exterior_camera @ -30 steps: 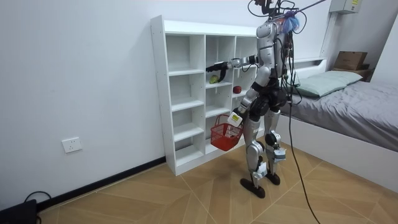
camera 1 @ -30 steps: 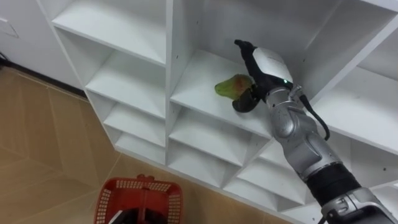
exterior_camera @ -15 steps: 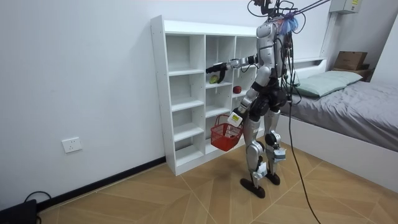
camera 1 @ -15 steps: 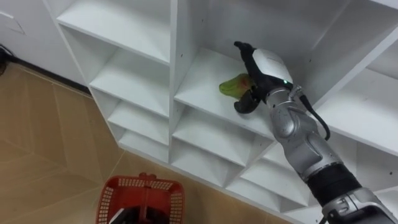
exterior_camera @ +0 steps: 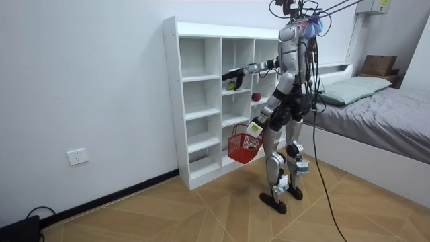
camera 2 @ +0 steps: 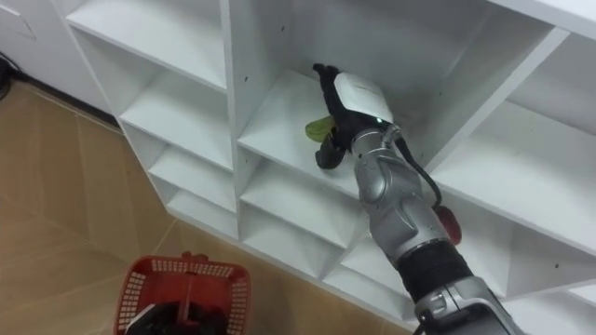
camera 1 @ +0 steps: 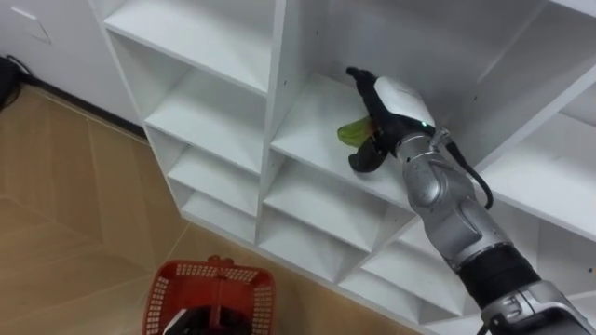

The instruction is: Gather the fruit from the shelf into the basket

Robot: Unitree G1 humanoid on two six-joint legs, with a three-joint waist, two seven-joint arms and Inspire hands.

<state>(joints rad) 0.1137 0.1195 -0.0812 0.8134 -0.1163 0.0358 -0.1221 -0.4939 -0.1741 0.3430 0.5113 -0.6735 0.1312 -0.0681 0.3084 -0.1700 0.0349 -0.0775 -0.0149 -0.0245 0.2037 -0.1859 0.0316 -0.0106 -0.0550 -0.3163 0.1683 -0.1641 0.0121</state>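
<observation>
Right hand [camera 1: 391, 104] is open around one green fruit [camera 1: 351, 133]; left hand [exterior_camera: 254, 128] holds one red basket [camera 1: 212, 273].

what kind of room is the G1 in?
Probably a bedroom: a bed with grey bedding and a pillow on the room view's right, a white cubby shelf against the wall, wood-pattern floor. The right hand is open around a green fruit there.

Both eye views look steeply down from the head, close to the closet [camera 1: 277, 84] and basket [camera 1: 214, 270]. The room view stands well off, side-on to the robot, sharing both.
</observation>
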